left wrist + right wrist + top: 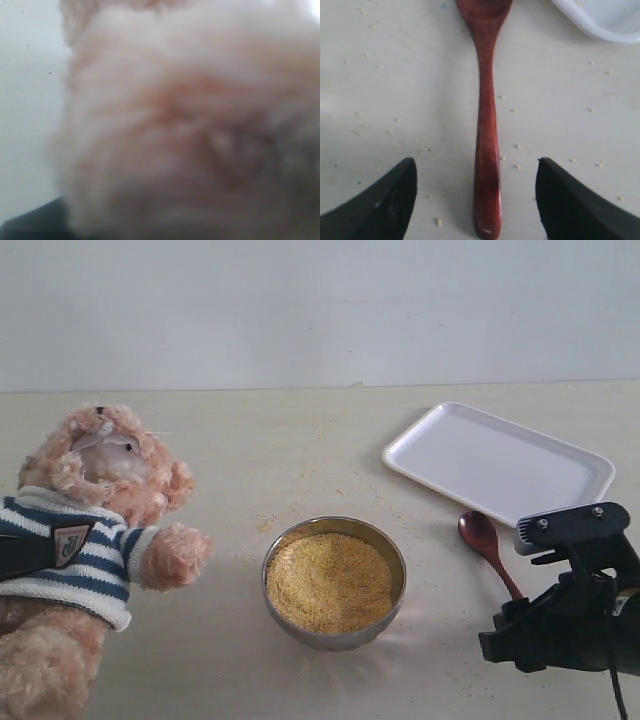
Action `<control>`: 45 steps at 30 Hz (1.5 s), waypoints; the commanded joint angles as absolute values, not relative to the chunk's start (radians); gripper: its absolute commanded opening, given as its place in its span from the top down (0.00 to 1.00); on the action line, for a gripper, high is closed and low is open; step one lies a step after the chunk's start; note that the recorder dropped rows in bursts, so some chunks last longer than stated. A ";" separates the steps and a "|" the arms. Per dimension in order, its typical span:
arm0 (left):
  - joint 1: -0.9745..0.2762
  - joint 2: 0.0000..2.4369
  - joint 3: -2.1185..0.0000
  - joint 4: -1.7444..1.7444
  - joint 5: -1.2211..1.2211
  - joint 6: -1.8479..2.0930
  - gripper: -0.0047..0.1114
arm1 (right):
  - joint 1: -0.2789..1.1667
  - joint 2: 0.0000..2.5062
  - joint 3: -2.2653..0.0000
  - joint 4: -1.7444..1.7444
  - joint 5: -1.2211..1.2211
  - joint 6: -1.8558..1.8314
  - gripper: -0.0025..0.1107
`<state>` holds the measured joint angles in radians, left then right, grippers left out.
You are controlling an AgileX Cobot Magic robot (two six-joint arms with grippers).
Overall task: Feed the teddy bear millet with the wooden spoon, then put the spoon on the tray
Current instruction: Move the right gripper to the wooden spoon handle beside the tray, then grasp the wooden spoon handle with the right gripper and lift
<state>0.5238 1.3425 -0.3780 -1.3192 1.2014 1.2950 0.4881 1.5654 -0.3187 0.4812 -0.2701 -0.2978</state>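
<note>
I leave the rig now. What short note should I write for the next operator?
Right hand: open, fingers either side of the wooden spoon handle, not gripping.
Left hand: a black finger seen against the teddy bear's shirt; its camera shows mostly teddy bear fur.
Spoon lies on the table beside the tray; millet in the steel bowl.
Done: nothing. Left: grasp spoon, scoop, feed bear, spoon onto tray.

No legible text, brand, number or sign in any view. Crest badge (71,543) on teddy bear (110,465) shirt (100,575): marking too small, unreadable.
</note>
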 commanded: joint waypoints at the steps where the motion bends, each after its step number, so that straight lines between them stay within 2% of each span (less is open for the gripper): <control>1: 0.526 1.332 -0.372 -1.342 1.221 1.304 0.92 | 0.497 1.559 -0.314 0.476 -0.305 -0.316 0.39; 21: 0.526 1.332 -0.372 -1.342 1.221 1.304 0.92 | 0.497 1.688 -0.371 0.518 -0.280 -0.320 0.40; 23: 0.526 1.332 -0.372 -1.342 1.221 1.304 0.92 | 0.497 1.688 -0.371 0.530 -0.266 -0.322 0.45; 27: 0.526 1.332 -0.372 -1.342 1.221 1.304 0.92 | 0.497 1.688 -0.371 0.555 -0.205 -0.322 0.76; 30: 0.526 1.332 -0.372 -1.342 1.221 1.304 0.92 | 0.497 1.680 -0.371 0.559 -0.199 -0.326 0.88; 36: 0.526 1.332 -0.372 -1.342 1.221 1.304 0.92 | 0.497 1.519 -0.374 0.564 -0.106 -0.412 0.90; 41: 0.526 1.332 -0.372 -1.342 1.221 1.304 0.92 | 0.497 1.389 -0.493 0.468 0.211 -0.434 0.90; 45: 0.526 1.332 -0.372 -1.342 1.221 1.304 0.92 | 0.497 1.353 -0.696 -0.243 0.584 0.102 0.90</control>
